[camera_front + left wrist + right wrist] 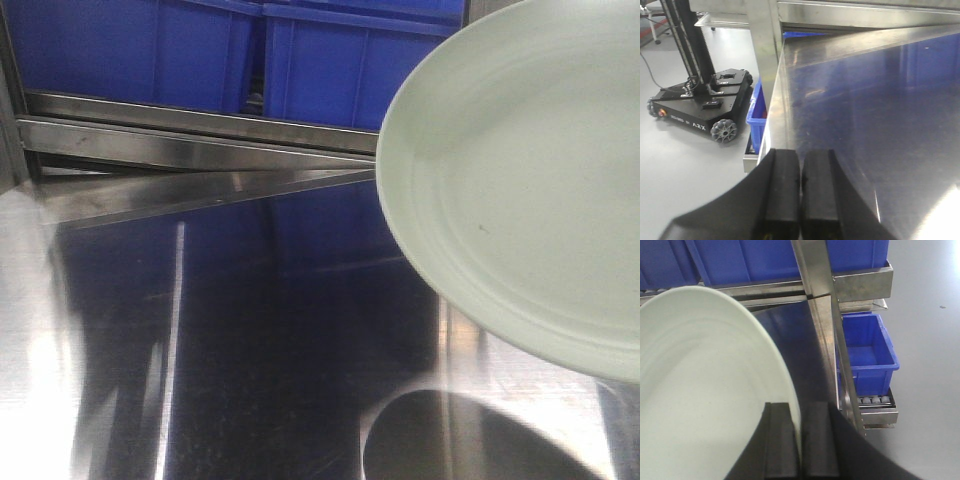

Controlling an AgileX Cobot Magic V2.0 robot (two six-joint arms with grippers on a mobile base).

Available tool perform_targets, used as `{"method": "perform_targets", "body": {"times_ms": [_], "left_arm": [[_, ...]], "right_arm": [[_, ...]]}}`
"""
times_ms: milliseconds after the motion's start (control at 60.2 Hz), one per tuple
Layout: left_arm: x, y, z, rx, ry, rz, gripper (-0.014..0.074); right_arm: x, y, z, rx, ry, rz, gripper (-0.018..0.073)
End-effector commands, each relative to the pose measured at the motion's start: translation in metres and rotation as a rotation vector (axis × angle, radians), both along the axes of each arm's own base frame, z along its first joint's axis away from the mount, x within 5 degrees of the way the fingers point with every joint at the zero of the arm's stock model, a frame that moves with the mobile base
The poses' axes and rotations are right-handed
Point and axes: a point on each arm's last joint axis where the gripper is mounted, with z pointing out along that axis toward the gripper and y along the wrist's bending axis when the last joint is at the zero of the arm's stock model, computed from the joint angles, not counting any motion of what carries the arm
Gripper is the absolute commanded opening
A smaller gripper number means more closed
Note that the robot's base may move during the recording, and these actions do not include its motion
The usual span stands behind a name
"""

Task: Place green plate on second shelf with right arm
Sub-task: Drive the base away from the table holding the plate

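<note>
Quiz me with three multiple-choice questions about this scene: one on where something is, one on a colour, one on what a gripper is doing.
1. Where is the green plate?
A. Held tilted above the steel shelf
B. Lying flat on it
C. Inside a bin

2. What colour are the bins behind the shelf?
A. Red
B. Yellow
C. Blue

3. How is the left gripper?
A. Wide open
B. Shut, holding nothing
C. Shut on the plate

Answers:
1 A: the right gripper pinches the plate's rim, and the plate's shadow falls on the steel below it.
2 C: the front view shows them plainly blue.
3 B: its two fingers meet with nothing between them.
</note>
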Motion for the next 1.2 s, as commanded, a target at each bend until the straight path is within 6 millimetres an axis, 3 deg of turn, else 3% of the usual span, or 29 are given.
{"method": "perform_targets", "body": {"times_ms": [0, 1179], "left_arm": [[0.0011, -0.0004, -0.0059, 0.004, -0.054, -0.008, 0.0124], [0.0011, -0.0004, -0.0059, 0.004, -0.054, -0.008, 0.0124]], "right_arm": [[0.0026, -0.002, 0.0212, 0.02, -0.143, -0.026, 0.0056], [0.0026, -0.002, 0.0212, 0.02, -0.143, -0.026, 0.0056]]}}
